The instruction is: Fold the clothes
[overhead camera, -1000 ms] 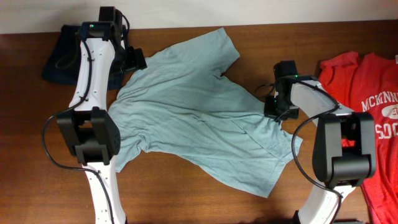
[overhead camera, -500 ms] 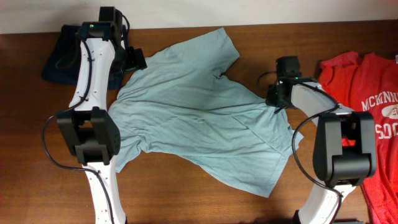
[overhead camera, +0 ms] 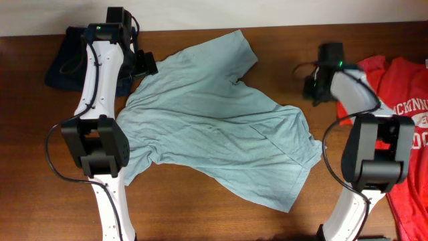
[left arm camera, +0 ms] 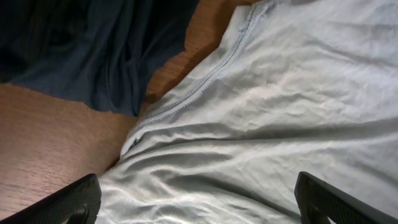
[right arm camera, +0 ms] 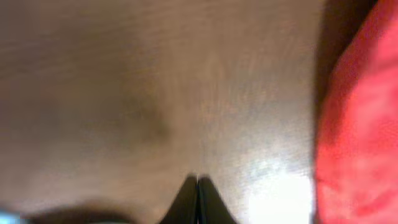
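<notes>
The pale grey-teal T-shirt [overhead camera: 214,120] lies spread and wrinkled across the middle of the table. My left gripper [overhead camera: 146,65] is open, fingers wide apart, just above the shirt's far-left edge; the left wrist view [left arm camera: 199,202] shows wrinkled cloth [left arm camera: 280,112] between its fingertips. My right gripper [overhead camera: 313,90] is shut and empty over bare wood, between the pale shirt and the red T-shirt [overhead camera: 398,77]. In the right wrist view its fingers [right arm camera: 197,199] are pressed together, with the red shirt [right arm camera: 354,106] at the right edge.
A dark navy garment [overhead camera: 63,63] lies bunched at the far left corner, close to the left gripper, and shows in the left wrist view [left arm camera: 81,50]. The wooden table [overhead camera: 200,214] shows bare in front. The red shirt runs off the right edge.
My right gripper has moved from the pale shirt's right edge up and to the right, onto bare table near the red shirt. The left arm has not moved.
</notes>
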